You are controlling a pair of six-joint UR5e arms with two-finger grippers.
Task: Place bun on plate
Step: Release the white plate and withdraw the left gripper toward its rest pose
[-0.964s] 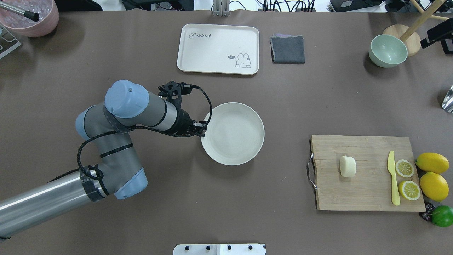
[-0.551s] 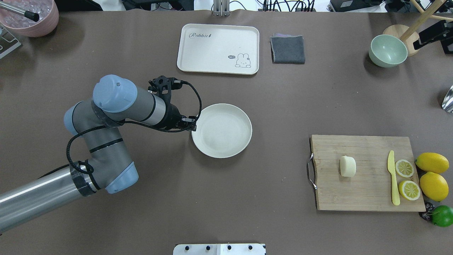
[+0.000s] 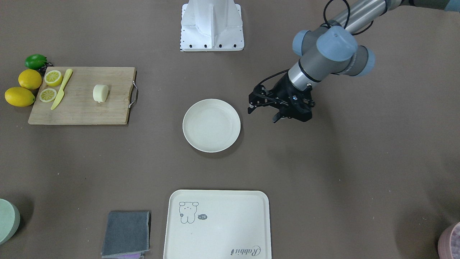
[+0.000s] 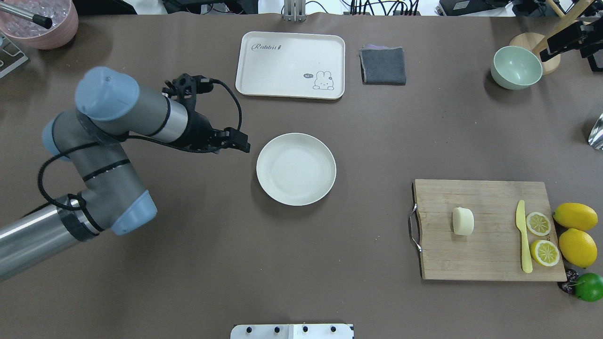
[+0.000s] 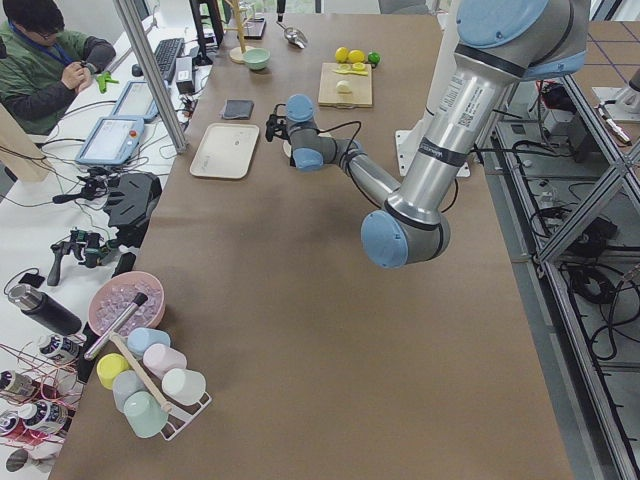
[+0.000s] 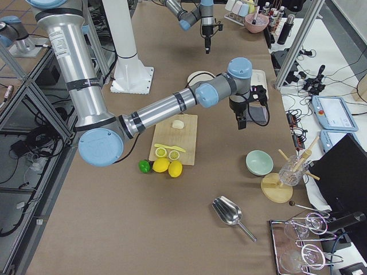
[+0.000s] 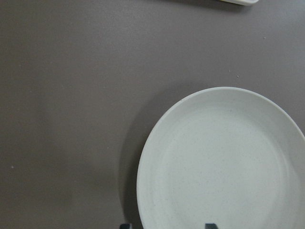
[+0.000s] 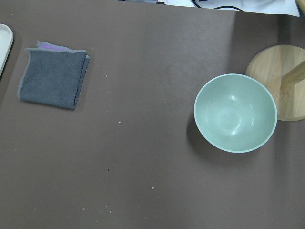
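Bun on cutting board, plate well apart, left gripper apparently spread near plate, right gripper, state unclear

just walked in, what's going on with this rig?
The left gripper is open and empty beside the plate, not touching it. The plate is bare. The bun lies on the cutting board, neither arm near it. The right gripper hangs above the gap between the grey cloth and the green bowl; open or shut, I cannot tell. Bun not yet placed.
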